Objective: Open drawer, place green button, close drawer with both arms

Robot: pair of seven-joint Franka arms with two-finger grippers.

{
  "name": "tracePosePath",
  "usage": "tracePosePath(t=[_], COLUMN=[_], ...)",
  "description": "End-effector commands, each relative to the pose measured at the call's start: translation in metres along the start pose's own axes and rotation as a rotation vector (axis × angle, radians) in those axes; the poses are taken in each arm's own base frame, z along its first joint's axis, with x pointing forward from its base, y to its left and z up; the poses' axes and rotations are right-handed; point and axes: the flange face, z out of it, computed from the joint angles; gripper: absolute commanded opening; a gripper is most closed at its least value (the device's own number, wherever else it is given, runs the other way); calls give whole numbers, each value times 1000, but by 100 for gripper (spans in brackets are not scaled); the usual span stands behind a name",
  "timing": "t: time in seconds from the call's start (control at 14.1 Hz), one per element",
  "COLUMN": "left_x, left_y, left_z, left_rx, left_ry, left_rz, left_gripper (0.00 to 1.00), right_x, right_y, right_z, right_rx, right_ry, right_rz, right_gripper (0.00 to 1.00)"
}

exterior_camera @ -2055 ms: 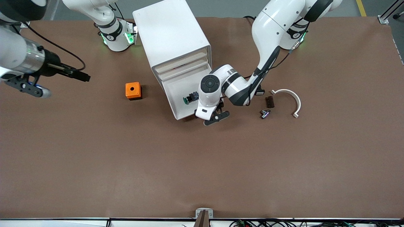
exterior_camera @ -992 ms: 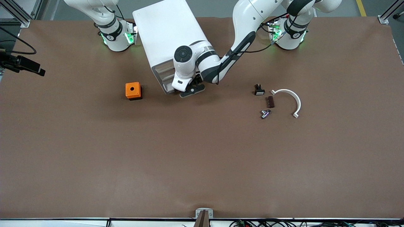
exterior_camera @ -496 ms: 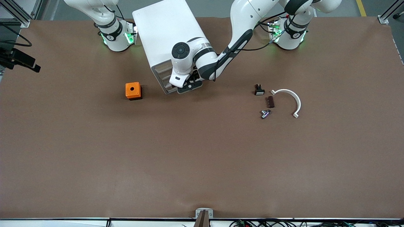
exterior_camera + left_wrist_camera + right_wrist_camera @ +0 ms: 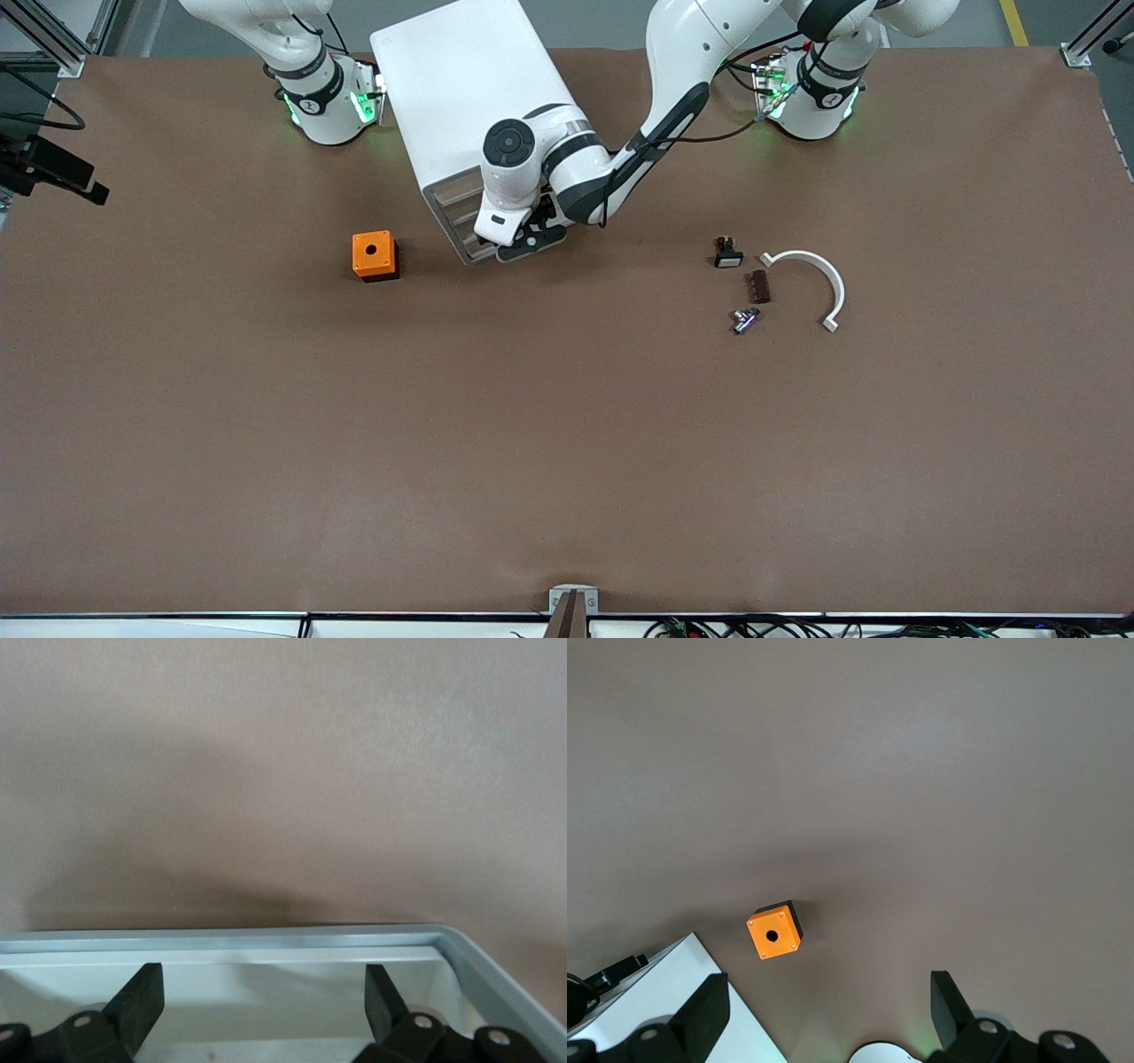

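Note:
The white four-drawer cabinet (image 4: 469,97) lies near the arms' bases. My left gripper (image 4: 532,241) is low against its front, at the lower drawers (image 4: 468,241), which sit pushed in. In the left wrist view the drawer's white rim (image 4: 266,939) runs straight across, and my left gripper (image 4: 263,1001) is open with its fingers spread along the tray's wall, holding nothing. The button is hidden. My right gripper (image 4: 830,1010) hangs open and empty high over the right arm's end of the table; only a black part of that hand (image 4: 62,173) shows in the front view.
An orange cube with a hole (image 4: 374,255) (image 4: 774,933) stands beside the cabinet toward the right arm's end. Toward the left arm's end lie a black part with white cap (image 4: 727,254), a brown piece (image 4: 758,286), a metal piece (image 4: 744,319) and a white curved strip (image 4: 819,279).
The drawer, earlier pulled out with the green button inside, has been pushed in by my left gripper. The right arm has drawn back toward the table's edge.

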Motion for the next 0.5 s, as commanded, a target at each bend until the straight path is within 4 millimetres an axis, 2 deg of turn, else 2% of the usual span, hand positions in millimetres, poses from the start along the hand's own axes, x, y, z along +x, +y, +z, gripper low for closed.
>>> tracePosePath(t=[0.0, 0.21, 0.35, 0.43], left_x=[61, 136, 181, 198], left_y=[-2, -18, -35, -41], left_z=[-35, -80, -101, -108], left_rx=[-52, -98, -114, -120], left_ry=[32, 73, 93, 102], left_rz=[-36, 4, 6, -2], left_gripper=[100, 100, 100, 100], right_x=[1, 1, 1, 1], right_y=[1, 0, -1, 0], right_z=[-5, -5, -5, -5], right_rx=[-21, -29, -29, -31], right_ry=[13, 12, 12, 13], right_rz=[-8, -8, -10, -10], right_gripper=[100, 100, 100, 100])
